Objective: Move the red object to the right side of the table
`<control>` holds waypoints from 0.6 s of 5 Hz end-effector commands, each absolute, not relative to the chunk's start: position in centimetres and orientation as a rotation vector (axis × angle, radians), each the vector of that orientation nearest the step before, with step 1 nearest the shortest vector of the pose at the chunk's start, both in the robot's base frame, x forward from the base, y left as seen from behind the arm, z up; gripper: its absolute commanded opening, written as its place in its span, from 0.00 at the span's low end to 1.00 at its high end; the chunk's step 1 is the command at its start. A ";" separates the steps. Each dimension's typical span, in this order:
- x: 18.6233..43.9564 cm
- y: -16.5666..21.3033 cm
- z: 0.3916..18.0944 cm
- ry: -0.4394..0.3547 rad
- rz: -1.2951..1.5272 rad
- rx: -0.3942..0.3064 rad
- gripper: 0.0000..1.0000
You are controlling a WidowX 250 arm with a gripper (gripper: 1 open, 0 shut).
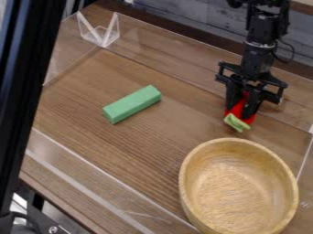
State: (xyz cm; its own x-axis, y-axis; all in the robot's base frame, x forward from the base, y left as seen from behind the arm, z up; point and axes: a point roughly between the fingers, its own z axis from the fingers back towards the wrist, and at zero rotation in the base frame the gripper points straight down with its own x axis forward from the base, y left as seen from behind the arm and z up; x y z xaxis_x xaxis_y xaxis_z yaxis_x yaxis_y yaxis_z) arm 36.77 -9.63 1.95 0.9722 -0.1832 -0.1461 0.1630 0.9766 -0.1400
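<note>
The red object (237,117), a small strawberry-like toy with a yellow-green end, rests on the brown wood-grain table (146,151) at the right side, just beyond the bowl's far rim. My gripper (247,107) points down over it, and its black fingers (232,93) stand close on either side of the toy's red upper part, shut on it. The green tip pokes out below the fingers toward the bowl.
A round light wooden bowl (239,191) fills the near right corner. A green rectangular block (131,103) lies left of centre. Low clear acrylic walls (98,32) border the table, and a dark post (18,101) crosses the left foreground.
</note>
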 end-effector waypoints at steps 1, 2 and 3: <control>36.4 -13.8 1.8 0.131 -0.279 -0.157 0.00; 36.4 -14.1 1.8 0.131 -0.283 -0.161 0.00; 36.4 -14.3 1.8 0.130 -0.287 -0.164 0.00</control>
State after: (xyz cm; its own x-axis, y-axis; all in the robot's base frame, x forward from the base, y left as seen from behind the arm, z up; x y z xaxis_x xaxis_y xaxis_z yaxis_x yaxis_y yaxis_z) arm 36.76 -9.80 1.94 0.9723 -0.1822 -0.1462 0.1608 0.9760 -0.1467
